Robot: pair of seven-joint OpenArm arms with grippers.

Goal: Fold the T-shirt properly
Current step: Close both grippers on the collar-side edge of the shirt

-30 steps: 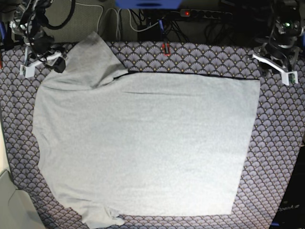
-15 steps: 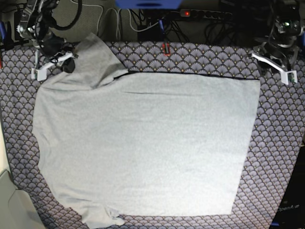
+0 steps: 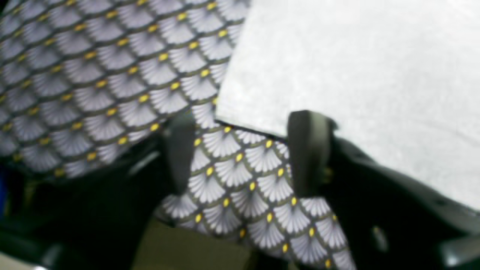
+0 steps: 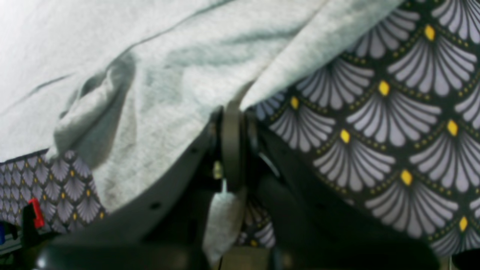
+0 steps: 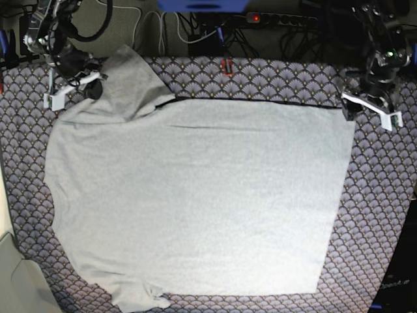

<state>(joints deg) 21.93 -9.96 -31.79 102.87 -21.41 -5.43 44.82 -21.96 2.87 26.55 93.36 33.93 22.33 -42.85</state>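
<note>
T-shirt (image 5: 195,195) lies flat and plain side up across most of the patterned cloth (image 5: 273,78), its hem edge at the right of the base frame, one sleeve (image 5: 127,81) reaching toward the upper left and the other bunched at the lower left.

What has changed is at the two far corners. In the upper left of the base view, our right gripper (image 5: 91,85) has moved in from the bare cloth onto the sleeve edge and closed. In the right wrist view its jaws are pressed together with a fold of grey fabric pinched between them, so we judge the sleeve is now gripped.

In the upper right, our left gripper (image 5: 348,107) has come down and inward to the shirt's top right corner. In the left wrist view its jaws stand wide apart over the cloth, with the corner (image 3: 221,112) just ahead of the gap and nothing held. The view is soft, but the far finger (image 3: 309,150) is not yet touching the hem.

We take this as one side secured and the other about to be taken, ready for a first fold.

No lettering shows on the shirt. Faint pale print at the lower right edge of the base frame (image 5: 395,283) is too small for us to read.
</note>
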